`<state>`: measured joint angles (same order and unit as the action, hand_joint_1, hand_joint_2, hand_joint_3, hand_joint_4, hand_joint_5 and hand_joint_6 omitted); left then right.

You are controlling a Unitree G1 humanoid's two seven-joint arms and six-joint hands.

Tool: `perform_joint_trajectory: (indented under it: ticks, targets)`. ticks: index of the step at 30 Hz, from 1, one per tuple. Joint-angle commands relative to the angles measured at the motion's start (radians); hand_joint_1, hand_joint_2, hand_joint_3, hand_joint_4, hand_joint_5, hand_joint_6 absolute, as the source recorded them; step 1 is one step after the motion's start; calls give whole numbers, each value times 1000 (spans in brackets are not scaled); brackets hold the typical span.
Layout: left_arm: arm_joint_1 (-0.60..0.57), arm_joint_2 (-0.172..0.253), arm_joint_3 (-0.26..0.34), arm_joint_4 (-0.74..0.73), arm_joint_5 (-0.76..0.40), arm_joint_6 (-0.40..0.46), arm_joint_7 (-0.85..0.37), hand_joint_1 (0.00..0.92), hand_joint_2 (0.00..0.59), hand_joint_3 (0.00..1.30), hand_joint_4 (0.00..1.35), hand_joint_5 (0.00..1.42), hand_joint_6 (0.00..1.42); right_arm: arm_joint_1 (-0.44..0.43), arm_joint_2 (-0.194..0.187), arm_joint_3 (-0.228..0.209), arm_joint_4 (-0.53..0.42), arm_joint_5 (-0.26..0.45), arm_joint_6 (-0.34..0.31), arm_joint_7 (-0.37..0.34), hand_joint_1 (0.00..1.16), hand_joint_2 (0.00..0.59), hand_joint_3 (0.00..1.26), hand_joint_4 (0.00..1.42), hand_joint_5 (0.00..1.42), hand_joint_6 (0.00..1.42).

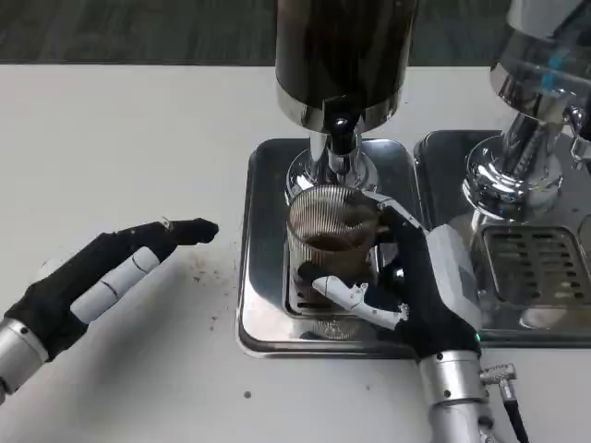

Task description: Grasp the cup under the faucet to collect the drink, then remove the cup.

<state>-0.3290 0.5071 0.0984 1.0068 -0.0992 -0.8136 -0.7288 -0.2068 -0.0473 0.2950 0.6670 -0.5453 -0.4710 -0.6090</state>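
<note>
A clear ribbed cup [331, 242] with dark drink in its lower part stands on the steel drip tray [261, 305], right under the faucet [340, 148] of the dark dispenser [343, 55]. My right hand [420, 286] wraps around the cup from the right, its fingers [355, 297] reaching across the cup's front and base. My left hand [111, 272] lies flat over the white table to the left of the tray, fingers stretched out toward it, holding nothing.
A second dispenser [531, 111] with its own drip tray [536, 268] stands to the right, close to my right hand. White table [120, 148] spreads to the left and back, with a few dark specks near the tray.
</note>
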Motion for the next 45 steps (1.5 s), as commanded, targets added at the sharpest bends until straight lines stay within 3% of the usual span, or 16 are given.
perform_joint_trajectory:
  ticks: [1,12,30,45]
  targets:
    - [-11,8,-7,3,17,10,5,0,165,317,228,141,61,23,-8,-7,-20,-2,-35,-35,693,226,609,700,808,1100]
    - [-19,1,-13,0,18,5,3,0,169,304,221,142,73,81,-29,-20,-90,-3,-51,-48,732,210,624,699,847,1149]
    - [-37,2,-12,-4,11,-10,-6,0,172,296,215,141,76,122,-40,-25,-157,-42,-87,-129,768,193,661,736,894,1209]
    - [-23,5,-39,-87,33,-89,9,0,173,265,179,121,77,193,-82,-57,-262,-75,-68,-133,765,189,685,765,932,1236]
